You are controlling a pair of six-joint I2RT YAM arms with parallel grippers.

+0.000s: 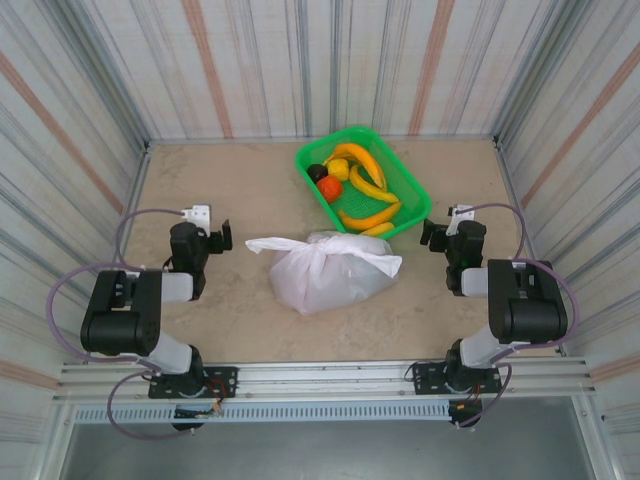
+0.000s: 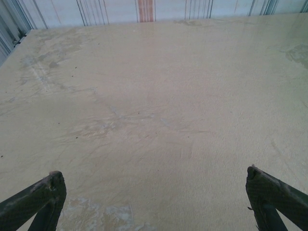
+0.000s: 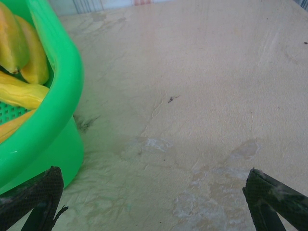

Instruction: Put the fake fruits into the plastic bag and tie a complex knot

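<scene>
At the left of the table (image 1: 230, 190), the left gripper (image 1: 224, 236) is seen held low over bare beige surface, pointing toward the middle; in its wrist view (image 2: 154, 180) the two dark fingers (image 2: 41, 195) are spread wide apart, with nothing gripped. At centre, between the two arms, the plastic bag (image 1: 325, 278) is noted lying on the table as a rounded white bundle, gathered at the top into a bunched knot (image 1: 322, 245), with loose film ends trailing left and right; its contents cannot be made out through the film. Behind it and to the right, a green basket (image 1: 415, 190) is recorded near the back wall, holding the fake fruits (image 1: 365, 182): yellow bananas, a red-orange piece (image 1: 332, 190) and a dark piece (image 1: 317, 172). At the right, the right gripper (image 1: 428, 235) is found just off the basket's near corner, fingers likewise spread wide in the wrist view (image 3: 154, 180), nothing pinched, the basket rim (image 3: 62, 86) and bananas (image 3: 24, 53) close at its left
</scene>
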